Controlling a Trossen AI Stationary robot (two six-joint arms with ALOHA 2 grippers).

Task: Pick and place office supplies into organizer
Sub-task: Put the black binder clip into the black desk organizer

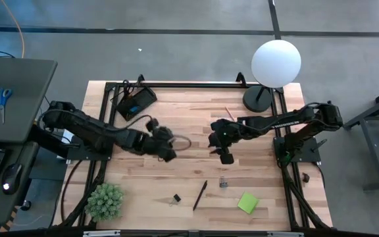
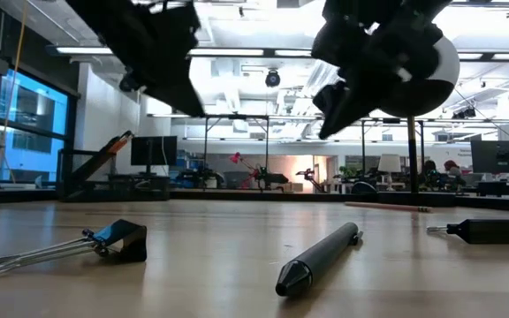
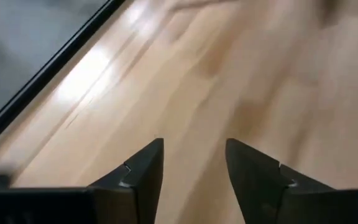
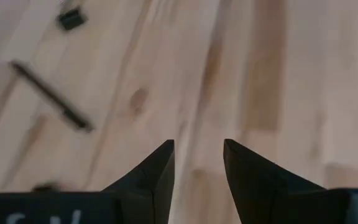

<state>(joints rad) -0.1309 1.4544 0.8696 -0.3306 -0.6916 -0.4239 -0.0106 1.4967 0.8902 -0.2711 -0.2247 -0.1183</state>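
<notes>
The organizer (image 1: 135,102), a small black tray, sits at the table's far left corner, behind the left gripper (image 1: 169,153) and well apart from it. The loose supplies lie nearer the front edge: a black pen (image 1: 200,195) below and between the two grippers, one black binder clip (image 1: 176,198) just left of it, another binder clip (image 1: 223,183) close beneath the right gripper (image 1: 226,157), and a green sticky-note pad (image 1: 247,202) farther to the front right. An orange pencil (image 1: 230,112) lies behind the right gripper. Both grippers hang above the bare wooden table (image 1: 189,125) near its middle, each with fingers partly apart and holding nothing. A white globe lamp (image 1: 276,63) stands at the far right corner, a green potted plant (image 1: 104,201) at the front left.
</notes>
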